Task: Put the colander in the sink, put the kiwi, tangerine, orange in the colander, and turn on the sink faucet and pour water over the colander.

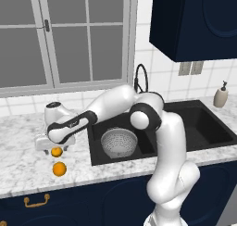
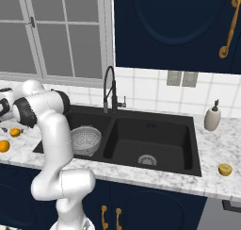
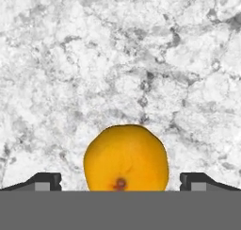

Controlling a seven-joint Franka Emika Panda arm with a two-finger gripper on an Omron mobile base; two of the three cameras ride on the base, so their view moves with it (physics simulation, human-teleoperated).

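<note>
Hand view puts an orange-coloured citrus fruit [image 3: 126, 158] at six o'clock, sitting on the marbled table [image 3: 117, 59] between the two widely parted fingertips of the gripper [image 3: 120, 181], which is released and holds nothing. The colander [image 1: 119, 142], a grey perforated bowl, already rests in the black sink [image 1: 203, 123], so I judge fruit-loading is in hand: next, lower and clench on this smooth round fruit, a second orange fruit [image 1: 59, 169] lying a short way off, outside the hand view.
</note>
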